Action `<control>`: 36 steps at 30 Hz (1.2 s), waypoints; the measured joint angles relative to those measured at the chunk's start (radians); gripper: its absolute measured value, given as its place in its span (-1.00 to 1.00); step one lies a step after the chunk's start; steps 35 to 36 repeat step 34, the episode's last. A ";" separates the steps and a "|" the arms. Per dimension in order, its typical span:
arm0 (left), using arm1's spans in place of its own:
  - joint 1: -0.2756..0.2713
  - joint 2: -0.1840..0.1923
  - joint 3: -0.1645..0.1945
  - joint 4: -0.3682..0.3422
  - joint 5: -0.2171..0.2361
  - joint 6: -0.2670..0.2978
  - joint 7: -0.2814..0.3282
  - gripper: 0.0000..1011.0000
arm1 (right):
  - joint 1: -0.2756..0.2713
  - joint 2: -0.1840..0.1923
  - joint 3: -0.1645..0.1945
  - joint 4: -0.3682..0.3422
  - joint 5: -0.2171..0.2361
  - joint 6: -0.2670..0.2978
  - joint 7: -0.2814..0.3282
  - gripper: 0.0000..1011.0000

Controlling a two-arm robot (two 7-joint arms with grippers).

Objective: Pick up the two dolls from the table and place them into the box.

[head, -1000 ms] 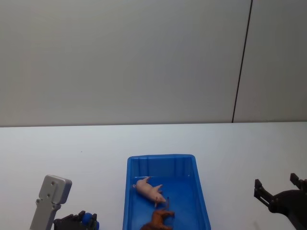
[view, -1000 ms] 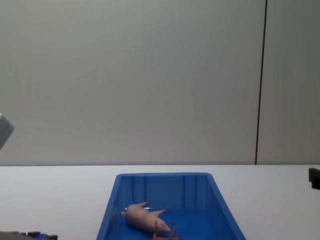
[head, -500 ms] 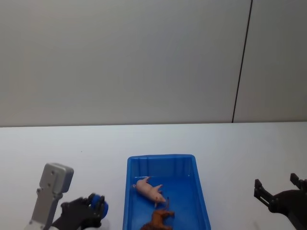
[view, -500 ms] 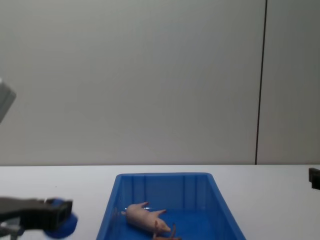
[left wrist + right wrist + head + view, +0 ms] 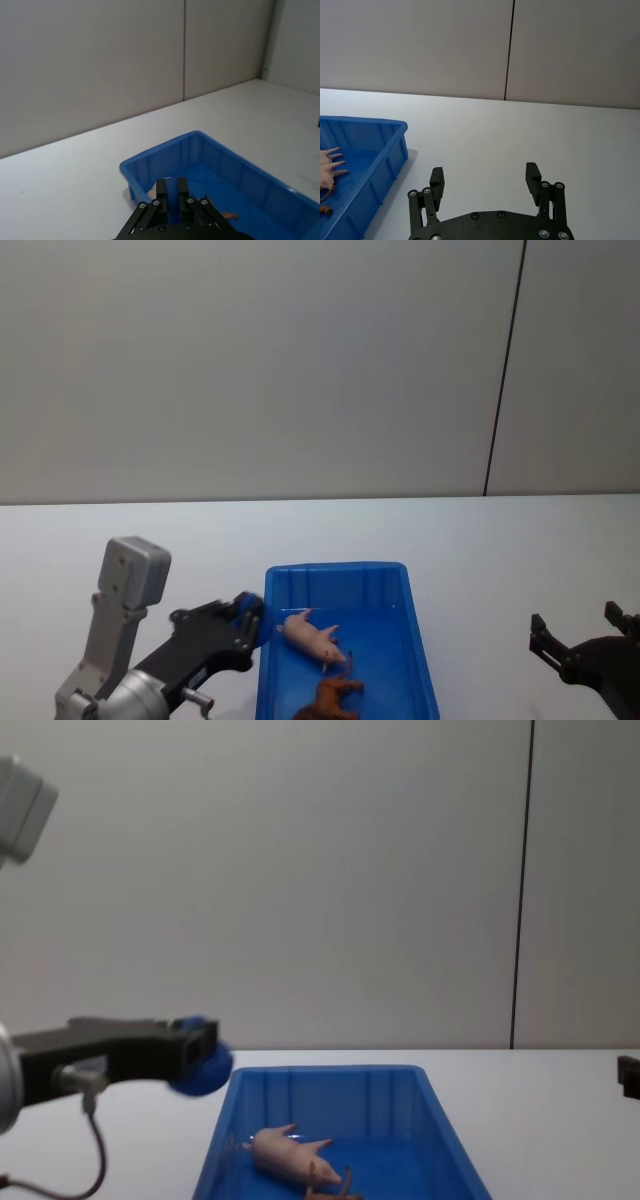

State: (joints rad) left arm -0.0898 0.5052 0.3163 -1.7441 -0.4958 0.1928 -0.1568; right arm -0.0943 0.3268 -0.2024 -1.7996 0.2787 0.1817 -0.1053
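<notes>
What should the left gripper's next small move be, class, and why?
Probably carry on rightward over the box and open. The left gripper holds a small blue object just beside the box's left rim, raised above it. The pig and lion already lie inside, and the right gripper waits open over the table.

Glossy blue plastic box [image 5: 420, 665]
</notes>
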 joint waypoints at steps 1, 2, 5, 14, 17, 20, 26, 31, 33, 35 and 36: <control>-0.007 -0.004 0.001 0.000 0.000 -0.006 -0.020 -0.77 | 0.000 0.000 0.000 0.000 0.000 0.000 0.000 0.98; -0.010 -0.006 0.001 0.000 0.000 -0.011 -0.033 -0.79 | 0.000 0.000 0.000 0.000 0.000 0.000 0.000 0.98; -0.026 -0.016 0.004 0.005 -0.001 -0.023 -0.077 -0.62 | 0.000 0.000 0.000 0.000 0.000 0.000 0.000 0.98; -0.076 -0.053 0.017 0.040 -0.015 -0.049 -0.211 -0.05 | 0.000 0.000 0.000 0.000 0.000 0.000 0.000 0.98; -0.091 -0.064 0.021 0.053 -0.020 -0.054 -0.252 0.09 | 0.000 0.000 0.000 0.000 0.000 0.000 0.000 0.98; -0.115 -0.084 0.028 0.075 -0.027 -0.060 -0.307 0.36 | 0.000 0.000 0.000 0.000 0.000 0.000 0.000 0.98; -0.145 -0.109 0.039 0.106 -0.038 -0.069 -0.376 0.65 | 0.000 0.000 0.000 0.000 0.000 0.000 0.000 0.98; -0.161 -0.122 0.044 0.121 -0.042 -0.072 -0.409 0.95 | 0.000 0.000 0.000 0.000 0.000 0.000 0.000 0.98; -0.167 -0.127 0.046 0.127 -0.045 -0.074 -0.421 0.98 | 0.000 0.000 0.000 0.000 0.000 0.000 0.000 0.98; -0.168 -0.128 0.047 0.128 -0.045 -0.074 -0.425 0.98 | 0.000 0.000 0.000 0.000 0.000 0.000 0.000 0.98; -0.168 -0.128 0.047 0.128 -0.045 -0.074 -0.425 0.98 | 0.000 0.000 0.000 0.000 0.000 0.000 0.000 0.98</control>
